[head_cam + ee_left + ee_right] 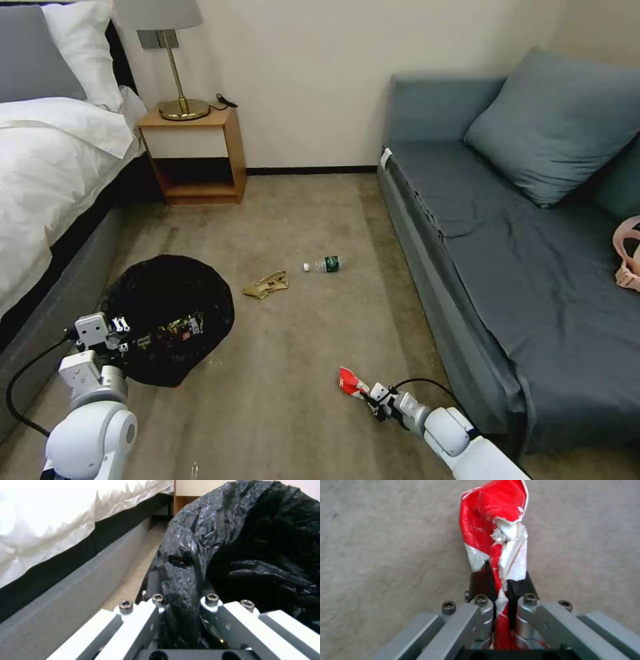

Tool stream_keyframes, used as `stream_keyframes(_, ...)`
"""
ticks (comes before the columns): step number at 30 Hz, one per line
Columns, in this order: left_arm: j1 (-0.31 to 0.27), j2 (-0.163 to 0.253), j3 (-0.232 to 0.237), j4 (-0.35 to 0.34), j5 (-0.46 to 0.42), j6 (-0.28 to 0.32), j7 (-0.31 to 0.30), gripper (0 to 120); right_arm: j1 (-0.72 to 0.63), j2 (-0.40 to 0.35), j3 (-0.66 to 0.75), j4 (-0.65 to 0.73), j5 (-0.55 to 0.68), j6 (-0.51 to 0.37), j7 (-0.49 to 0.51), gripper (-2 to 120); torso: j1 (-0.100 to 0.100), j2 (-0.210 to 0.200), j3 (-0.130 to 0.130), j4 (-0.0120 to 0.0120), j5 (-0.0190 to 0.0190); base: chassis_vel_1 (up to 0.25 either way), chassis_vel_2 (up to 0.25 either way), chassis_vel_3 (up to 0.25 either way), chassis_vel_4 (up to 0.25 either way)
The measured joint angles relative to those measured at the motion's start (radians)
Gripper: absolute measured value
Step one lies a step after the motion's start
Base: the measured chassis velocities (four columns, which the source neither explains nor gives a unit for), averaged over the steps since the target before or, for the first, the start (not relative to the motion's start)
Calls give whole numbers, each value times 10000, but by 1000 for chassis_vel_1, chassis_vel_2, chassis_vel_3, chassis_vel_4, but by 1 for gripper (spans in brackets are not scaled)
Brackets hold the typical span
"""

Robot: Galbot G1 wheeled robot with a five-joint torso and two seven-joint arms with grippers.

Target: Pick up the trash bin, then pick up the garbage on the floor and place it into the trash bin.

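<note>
my left gripper (pixel 180 605) is clamped on the rim of the trash bin (pixel 170 317), beside the bed (pixel 47 173). my right gripper (pixel 500 580) pinches the red-and-white wrapper (pixel 496 530) over the carpet (pixel 293 373). tan paper (pixel 267 285) and bottle (pixel 325 265) lie mid-floor.

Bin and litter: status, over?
Left claw shut on bin rim, beside bed. Right claw shut on red wrapper, above carpet. Tan paper and bottle lie on floor. Path to bin open.

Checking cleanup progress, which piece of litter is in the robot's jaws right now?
The red-and-white wrapper, clamped in the right gripper; the tan paper and bottle lie on the carpet.
</note>
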Motion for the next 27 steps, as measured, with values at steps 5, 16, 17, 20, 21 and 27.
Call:
stream_keyframes(5,53,1,5,-46,38,-18,28,4,288,-224,188,409,378,-174,14,4,0,0,0,0,1,0,0,0,0)
stream_keyframes(16,75,-45,51,13,455,-156,60,4,2165,-651,-112,1687,2166,-1042,351,4,0,-1,1,0,2,0,0,0,0)
stream_keyframes(17,69,-48,54,41,482,-180,49,4,2492,-636,-203,1749,2381,-1156,427,4,0,0,1,-1,0,0,0,0,0)
stream_keyframes(20,43,-50,59,120,577,-251,24,4,3484,-518,-588,1860,2934,-1411,642,4,1,-1,1,3,-3,0,0,0,0)
stream_keyframes(21,35,-51,59,147,598,-268,7,4,3795,-476,-780,1880,3128,-1486,717,4,0,-1,1,5,-1,0,0,0,0)
stream_keyframes(27,33,-80,68,234,633,-333,-12,4,4984,-198,-1843,1866,3851,-1671,942,4,0,-1,1,0,-2,0,0,0,0)
